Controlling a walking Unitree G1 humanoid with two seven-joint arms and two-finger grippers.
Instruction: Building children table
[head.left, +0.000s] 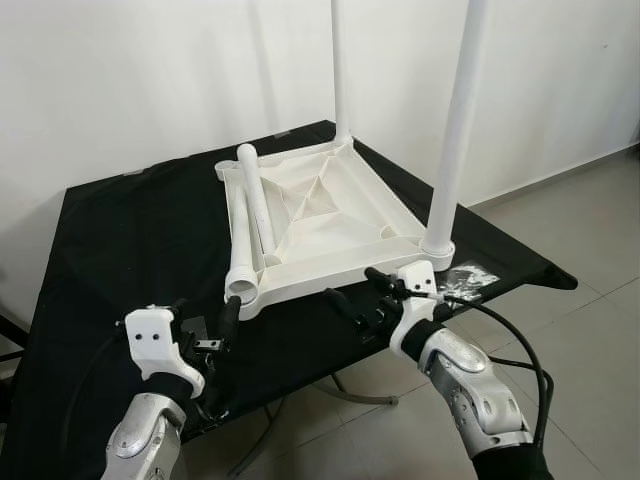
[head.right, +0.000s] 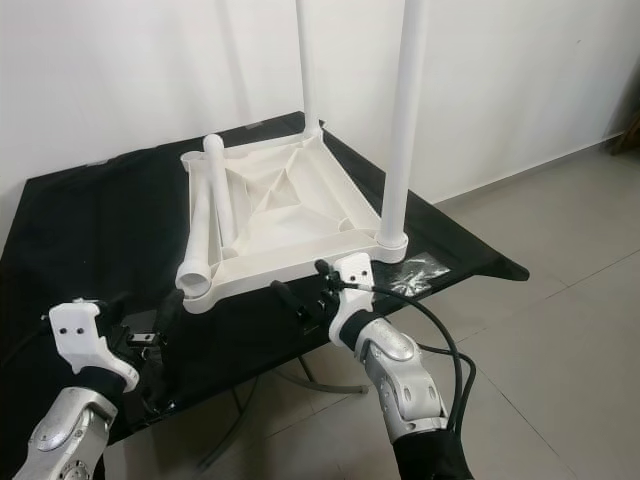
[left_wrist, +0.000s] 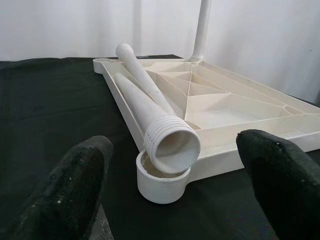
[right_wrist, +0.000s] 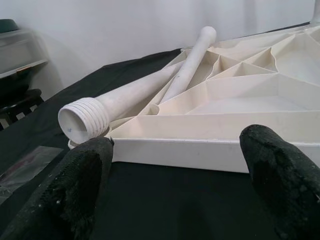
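A white plastic table top (head.left: 330, 215) lies upside down on the black-covered table (head.left: 130, 240). Two white legs stand upright in its corners, one at the far corner (head.left: 340, 70) and one at the near right corner (head.left: 455, 130). Two loose legs (head.left: 243, 240) lie along its left side; one threaded end (left_wrist: 172, 145) rests over the empty near-left socket (left_wrist: 162, 182). My left gripper (head.left: 218, 345) hovers open just short of that socket. At the top's near edge my right gripper (head.left: 362, 293) is open, its fingers (right_wrist: 75, 190) holding nothing.
A clear plastic bag (head.left: 470, 280) lies on the cloth by the near right leg. The table's front edge runs just under both grippers, with a metal frame and tiled floor (head.left: 580, 260) beyond. A white wall stands close behind.
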